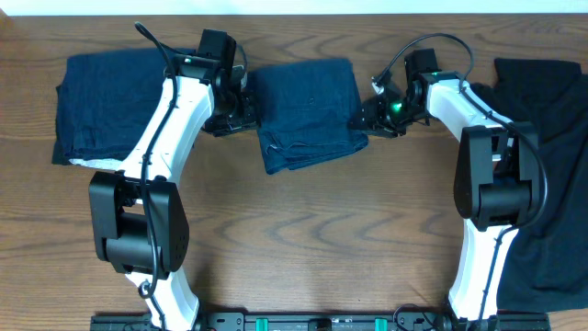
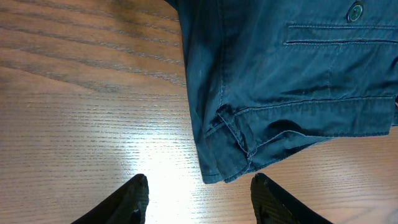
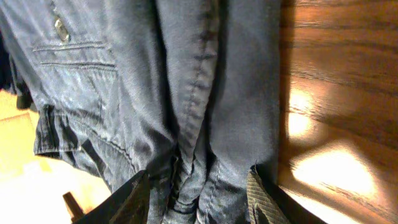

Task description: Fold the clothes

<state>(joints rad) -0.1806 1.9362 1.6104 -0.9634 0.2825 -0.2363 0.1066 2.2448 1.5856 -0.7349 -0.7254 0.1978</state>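
Note:
A folded navy denim-like garment [image 1: 308, 110] with stitched seams, a pocket and a button lies at the table's middle back. My left gripper [image 1: 243, 112] is at its left edge. In the left wrist view the fingers [image 2: 199, 200] are open and empty over bare wood, with the garment's corner [image 2: 227, 158] just ahead. My right gripper [image 1: 364, 118] is at the garment's right edge. In the right wrist view its fingers [image 3: 198, 198] are open, with bunched folds of the garment [image 3: 186, 93] between them.
A second navy garment [image 1: 110, 106] lies folded at the back left, behind my left arm. A black garment [image 1: 551, 175] is spread at the right edge, partly under my right arm. The wooden table [image 1: 312, 239] shows in front.

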